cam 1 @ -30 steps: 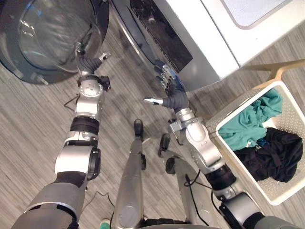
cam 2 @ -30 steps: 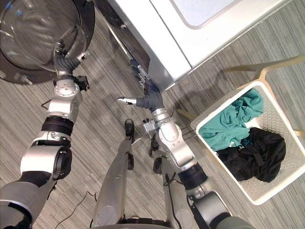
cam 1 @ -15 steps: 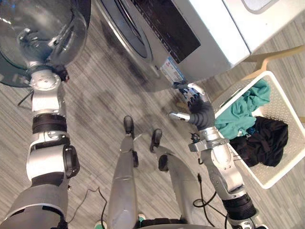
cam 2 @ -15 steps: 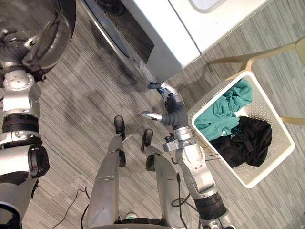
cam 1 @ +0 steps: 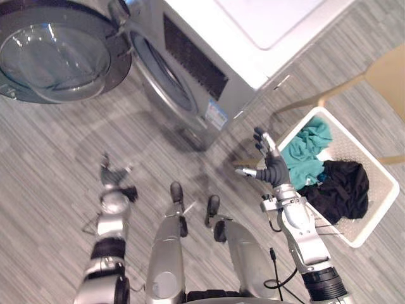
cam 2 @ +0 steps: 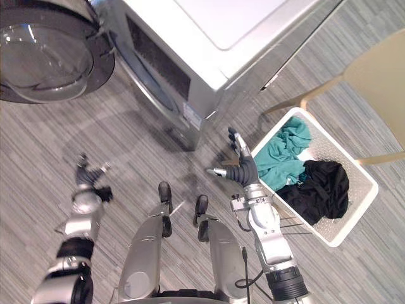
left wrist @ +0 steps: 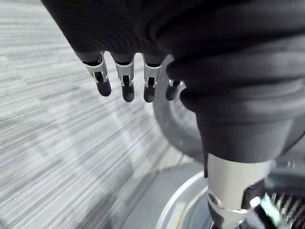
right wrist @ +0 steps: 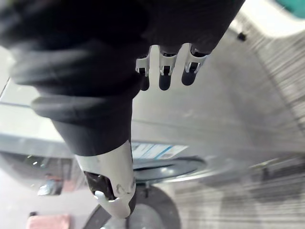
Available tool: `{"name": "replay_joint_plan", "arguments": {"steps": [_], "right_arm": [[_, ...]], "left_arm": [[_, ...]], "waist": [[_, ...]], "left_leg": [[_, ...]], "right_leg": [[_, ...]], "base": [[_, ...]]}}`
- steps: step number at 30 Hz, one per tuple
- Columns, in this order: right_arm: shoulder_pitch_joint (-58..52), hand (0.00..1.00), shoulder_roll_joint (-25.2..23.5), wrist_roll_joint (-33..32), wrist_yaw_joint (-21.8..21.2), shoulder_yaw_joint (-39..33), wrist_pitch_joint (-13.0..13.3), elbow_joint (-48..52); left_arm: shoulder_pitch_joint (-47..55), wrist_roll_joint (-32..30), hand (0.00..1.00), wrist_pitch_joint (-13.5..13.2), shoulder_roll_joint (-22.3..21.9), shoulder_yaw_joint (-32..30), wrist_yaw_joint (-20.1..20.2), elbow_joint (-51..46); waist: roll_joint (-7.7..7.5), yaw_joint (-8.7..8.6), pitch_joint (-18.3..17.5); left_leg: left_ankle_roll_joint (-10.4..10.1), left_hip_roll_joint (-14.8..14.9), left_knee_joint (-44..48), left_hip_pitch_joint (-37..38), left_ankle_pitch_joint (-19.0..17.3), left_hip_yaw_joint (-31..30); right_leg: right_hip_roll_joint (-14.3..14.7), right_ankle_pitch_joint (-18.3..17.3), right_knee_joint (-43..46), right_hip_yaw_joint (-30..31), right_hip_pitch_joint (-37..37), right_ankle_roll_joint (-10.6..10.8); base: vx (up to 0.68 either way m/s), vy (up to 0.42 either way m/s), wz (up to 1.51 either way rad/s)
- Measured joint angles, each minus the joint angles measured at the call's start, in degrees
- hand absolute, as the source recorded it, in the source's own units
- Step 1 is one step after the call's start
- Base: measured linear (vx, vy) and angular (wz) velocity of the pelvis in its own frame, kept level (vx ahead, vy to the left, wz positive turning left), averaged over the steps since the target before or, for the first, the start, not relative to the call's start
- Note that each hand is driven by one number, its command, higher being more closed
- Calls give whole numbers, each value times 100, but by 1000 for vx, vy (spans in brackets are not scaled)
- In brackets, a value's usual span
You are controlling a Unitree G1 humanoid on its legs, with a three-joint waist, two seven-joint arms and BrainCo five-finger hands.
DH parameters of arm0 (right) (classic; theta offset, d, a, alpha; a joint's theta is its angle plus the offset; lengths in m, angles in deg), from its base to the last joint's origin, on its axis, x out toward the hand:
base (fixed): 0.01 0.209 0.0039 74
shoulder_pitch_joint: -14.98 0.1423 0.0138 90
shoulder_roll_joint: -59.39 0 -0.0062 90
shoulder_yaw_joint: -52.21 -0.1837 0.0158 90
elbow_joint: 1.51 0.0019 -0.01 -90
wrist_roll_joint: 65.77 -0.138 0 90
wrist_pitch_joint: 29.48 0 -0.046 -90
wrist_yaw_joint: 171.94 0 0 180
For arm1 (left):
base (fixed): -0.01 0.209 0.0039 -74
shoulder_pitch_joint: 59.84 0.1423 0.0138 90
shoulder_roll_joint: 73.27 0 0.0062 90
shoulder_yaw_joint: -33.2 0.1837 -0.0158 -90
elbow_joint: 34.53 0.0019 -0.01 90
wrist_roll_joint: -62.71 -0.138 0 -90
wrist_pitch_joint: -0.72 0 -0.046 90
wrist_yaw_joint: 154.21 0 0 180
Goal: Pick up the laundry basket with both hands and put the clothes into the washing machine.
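Grey striped plank floor (cam 1: 44,164), pale wooden chair (cam 2: 377,75) at right edge

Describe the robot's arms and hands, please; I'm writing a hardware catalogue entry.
Both arms are silver-grey rounded segments joined by black bands. The left hand and right hand each have a dark ribbed cover over the back and wrist, silver fingers with dark tips, and a separate silver thumb.

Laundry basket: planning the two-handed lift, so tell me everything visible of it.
The laundry basket is white, rectangular, seemingly perforated plastic. It stands upright on a tan chair, right of the washing machine. It holds a teal garment and a black garment. The open right hand hovers by its near corner.
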Motion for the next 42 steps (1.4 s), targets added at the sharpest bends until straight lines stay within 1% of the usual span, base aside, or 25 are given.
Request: {"name": "replay_joint_plan", "arguments": {"steps": [2, 3, 4, 6, 8, 10, 11, 12, 13, 14, 15, 16, 17, 18, 20, 21, 22, 23, 25, 29, 32, 34, 40, 41, 42], "right_arm": [[6, 0, 33, 186, 6, -201, -70, -155], [-5, 0, 76, 301, 3, -273, -84, -316], [-15, 0, 122, 413, -11, -282, -108, -472], [-45, 0, 105, 562, -20, -297, -115, -508], [-137, 0, 105, 623, -4, -374, -106, -453], [-204, 0, 104, 673, 26, -358, -96, -447], [-221, 0, 114, 731, 37, -348, -97, -448], [-229, 0, 122, 759, 49, -350, -99, -448], [-230, 0, 159, 777, 96, -344, -98, -447], [-233, 0, 234, 798, 161, -343, -99, -447], [-231, 0, 305, 803, 181, -341, -99, -449], [-215, 0, 453, 828, 187, -330, -97, -450], [-175, 0, 609, 888, 179, -324, -96, -479], [-159, 0, 684, 925, 169, -301, -90, -513], [85, 0, 934, 1029, 142, -104, -74, -894], [341, 0, 1164, 1093, 125, 106, -75, -1284], [454, 0, 1287, 1146, 120, 199, -73, -1400], [647, 0, 1334, 1273, 118, 329, -73, -1657], [980, 0, 1482, 1397, 68, 562, -68, -1939], [2093, 0, 1734, 1697, 9, 1204, -35, -2735], [2779, 0, 1753, 1951, 14, 1593, -30, -3326], [3136, 0, 1752, 2068, 19, 1802, -32, -3631], [3836, 0, 1548, 2174, 220, 1938, -119, -4584], [3944, 100, 1512, 2178, 315, 2007, -160, -4700], [4022, 100, 1467, 2178, 390, 2073, -223, -4750]], "left_arm": [[392, -73, 0, 2, -24, 149, 143, 350], [529, -165, 0, 4, -26, 168, 200, 520], [643, -303, 0, 11, -15, 169, 276, 671], [805, -520, 0, 7, 21, 192, 298, 885], [862, -772, 0, 6, 16, 200, 414, 1274], [952, -873, 0, -8, -51, 193, 419, 1417], [960, -920, 0, -9, -45, 173, 414, 1473], [962, -921, 0, -8, -56, 177, 413, 1498], [939, -921, 0, -8, -97, 182, 409, 1549], [935, -920, 0, -12, -156, 182, 406, 1552], [934, -920, 0, -22, -201, 185, 405, 1559], [929, -916, 0, -102, -247, 215, 407, 1568], [928, -916, 0, -170, -235, 295, 408, 1570], [928, -915, 0, -178, -223, 356, 409, 1587], [959, -912, 0, -185, -242, 397, 415, 1666], [972, -913, 0, -192, -288, 418, 453, 1668], [978, -913, 0, -200, -319, 447, 488, 1671], [915, -914, 0, -226, -302, 456, 521, 1715], [902, -915, 0, -271, -305, 530, 521, 1708], [815, -909, 0, -366, -258, 609, 510, 1677], [718, -896, 0, -385, -116, 601, 483, 1657], [650, -858, 0, -387, -70, 556, 458, 1654], [481, -611, 0, -428, -103, 541, 264, 1655], [355, -549, 0, -434, -141, 501, 234, 1643], [240, -474, 0, -436, -192, 406, 221, 1642]], "waist": [[2, -172, -101], [3, -216, -158], [20, -211, -296], [51, -182, -439], [250, -278, -746], [413, -286, -944], [504, -308, -973], [553, -313, -1004], [618, -316, -1033], [671, -311, -1043], [696, -293, -1050], [685, -180, -1049], [685, -68, -1048], [688, -22, -1050], [717, -13, -1058], [813, -3, -1063], [917, 2, -1061], [884, 7, -1039], [881, 30, -1032], [1071, 208, -768], [1087, 433, -427], [1097, 508, -237], [1110, 920, -104], [1105, 957, -90], [1105, 951, -49]], "left_leg": [[57, 120, 197, 332, -315, 446], [36, 234, 317, 565, -502, 759], [-14, 362, 409, 786, -697, 1094], [-123, 508, 492, 1127, -933, 1508], [-287, 843, 895, 1409, -1238, 2038], [-389, 1130, 1340, 1606, -1345, 2399], [-314, 1429, 1985, 1513, -1299, 2205], [-211, 1553, 2296, 1402, -1237, 2010], [133, 1659, 2844, 1171, -1003, 1543], [322, 1679, 3389, 815, -667, 952], [228, 1605, 3536, 669, -669, 585], [-35, 1278, 3460, 533, -969, 87], [-118, 969, 3109, 486, -1140, -289], [-148, 822, 2849, 486, -1179, -413], [-220, 449, 1925, 469, -1161, -804], [-512, 210, 907, 552, -759, -1151], [-489, 207, 622, 544, -414, -1226], [-343, 119, 544, 561, -483, -1182], [-244, -89, 352, 521, -397, -1143], [-60, -384, 136, 216, -209, -1147], [23, -479, 0, 11, -32, -1290], [48, -508, -56, -135, 76, -1377], [34, -611, -292, -729, 377, -1656], [38, -648, -357, -866, 472, -1747], [33, -685, -395, -942, 532, -1830]], "right_leg": [[-505, -73, 30, -929, 229, -77], [-791, -167, 84, -1543, 434, -214], [-1044, -248, 118, -2148, 645, -264], [-1211, -253, 120, -2522, 884, -223], [-989, -243, 107, -2093, 911, 31], [-800, -271, 62, -1715, 929, 76], [-670, -262, 44, -1519, 996, 89], [-601, -255, 32, -1427, 1006, 95], [-506, -228, -24, -1244, 1099, 56], [-426, -162, -165, -1088, 1237, -31], [-405, -124, -253, -1036, 1320, -34], [-426, -69, -345, -841, 1395, -42], [-449, -9, -442, -688, 1470, -33], [-452, 4, -503, -617, 1520, -13], [-457, 54, -585, -519, 1614, 66], [-403, 86, -592, -471, 1614, 136], [-327, 97, -597, -458, 1615, 168], [-409, 125, -627, -427, 1575, 292], [-609, 154, -632, -438, 1460, 418], [-840, 214, -595, -464, 1091, 562], [-918, 227, -594, -561, 902, 579], [-929, 227, -583, -651, 793, 578], [-1027, 176, -228, -925, 93, 549], [-1053, 114, -128, -972, -70, 550], [-1094, 41, -45, -1051, -151, 550]], "base": [[32, 119, -120], [66, 117, -143], [77, 79, -147], [104, 52, -144], [162, 17, -141], [200, -15, -131], [194, -51, -118], [211, -85, -97], [231, -66, -81], [244, -50, -73], [232, -8, -71], [196, 19, -81], [194, 37, -84], [174, 61, -67], [161, 120, -45], [144, 176, -38], [165, 240, -25], [113, 206, 2], [79, 206, 15], [-20, 133, 15], [-86, 58, 24], [-85, 14, 35], [-54, 1, 29], [-60, -18, 41], [-53, -24, 40]]}}
